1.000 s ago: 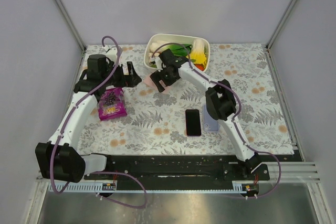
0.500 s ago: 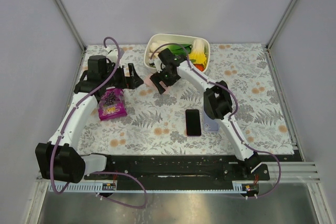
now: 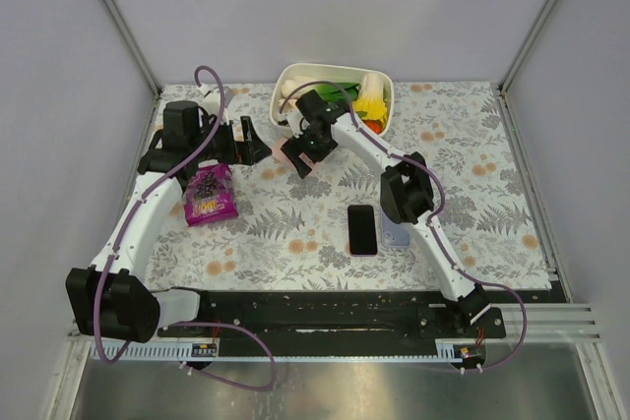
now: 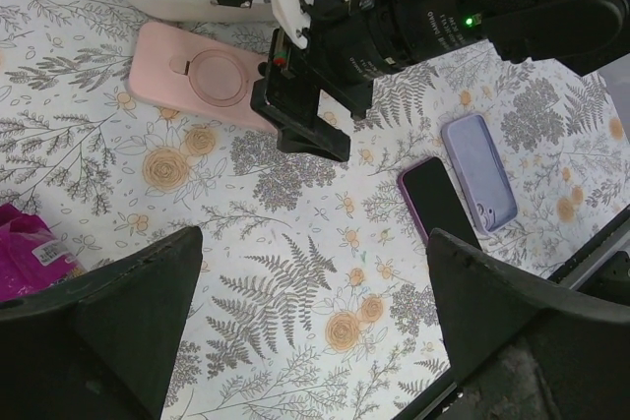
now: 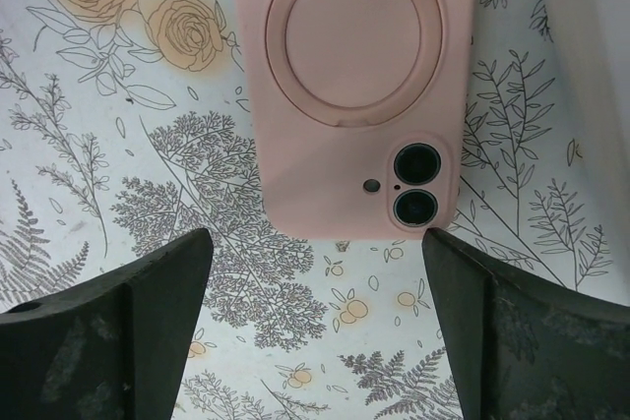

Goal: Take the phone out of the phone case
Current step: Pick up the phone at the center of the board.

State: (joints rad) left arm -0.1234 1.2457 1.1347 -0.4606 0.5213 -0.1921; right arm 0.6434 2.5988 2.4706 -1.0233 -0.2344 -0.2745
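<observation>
Change: over the last second only small shifts are seen. The right gripper [image 5: 315, 241] is nudged slightly leftward over the pink case [image 5: 354, 76], and the left gripper [image 3: 246, 140] is brought a little nearer to it from the left. The case itself is not moved.
Right gripper: jaws are spread wide and nothing is held. The fingers [image 5: 108, 317] stand on either side of the case's camera end, hovering above it. Contact cannot be confirmed.
Left gripper: jaws are fully apart and empty. It is aimed across the table [image 4: 295, 322] towards the case, but is not yet at it.
Pink case: it lies flat, back up, just beside the bowl [image 3: 295, 74], with its ring mount and camera cut-out facing upward. Lenses are seen in the cut-out, so the phone is judged to be inside still.
Other items: a black phone [image 3: 362, 229] and a lilac case [image 4: 479, 169] lie side by side near the right arm, well apart from the pink case. A bag [image 3: 210, 194] lies under the left arm.
Meaning: the approach is judged to be nearly lined up and no extraction has begun. A grip on the case edges is judged to be needed next, with the other gripper used to push or peel the phone free.
</observation>
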